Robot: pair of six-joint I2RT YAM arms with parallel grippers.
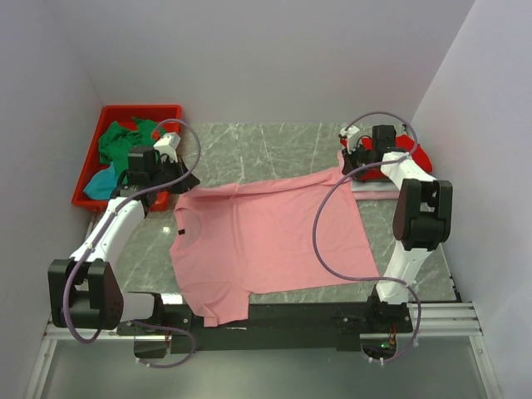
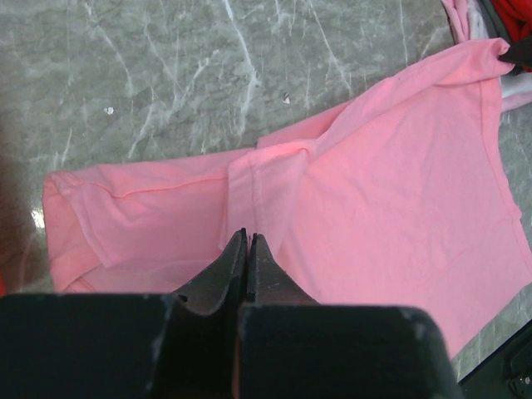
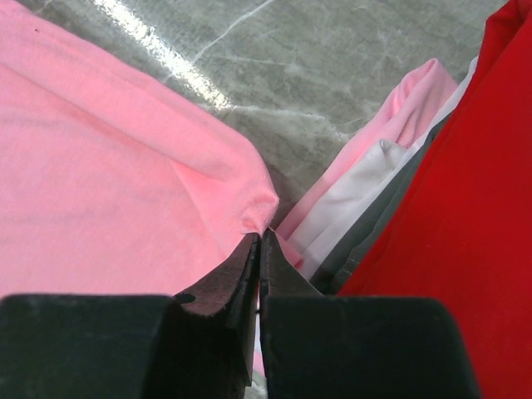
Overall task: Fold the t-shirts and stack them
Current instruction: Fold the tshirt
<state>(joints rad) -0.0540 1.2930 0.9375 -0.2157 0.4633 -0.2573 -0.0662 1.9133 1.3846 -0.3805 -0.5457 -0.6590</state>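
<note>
1. The worktop [image 1: 274, 145] is grey and veined, and most of its middle is covered by one garment.
2. The pink t-shirt [image 1: 266, 237] lies spread out and not yet folded. Its long axis runs across in front of you: the neck with its dark label [image 1: 177, 230] points toward the left arm and the hem toward the right. One sleeve lies at the far left and the other reaches the near edge.
3. The red bin [image 1: 91, 179] at the far left holds a bunched green shirt [image 1: 125, 143] and a teal shirt [image 1: 101, 184], well apart from your work.
4. The folded stack [image 1: 416, 156] sits at the far right with a red shirt on top. In the right wrist view, pale pink cloth [image 3: 403, 112] and lighter layers show beneath it, just beside the pink t-shirt's corner.
5. Your left fingers [image 2: 229, 268] are closed at the far left edge, over the sleeve and shoulder. A pleat of cloth runs right up to the tips, but you cannot tell whether any is caught between them.
6. Your right fingers [image 3: 237, 274] are closed too, pinching the far hem corner [image 3: 253, 212] — the cloth puckers right at the tips.
7. The next move, as I judge it, turns on this: both sets of fingers sit on the same far long edge, one at each end, so the shirt's body lies toward you from both. A lengthwise fold would mean bringing that edge nearward with the two ends level. Each arm is nearer its own end — neither needs to cross.
</note>
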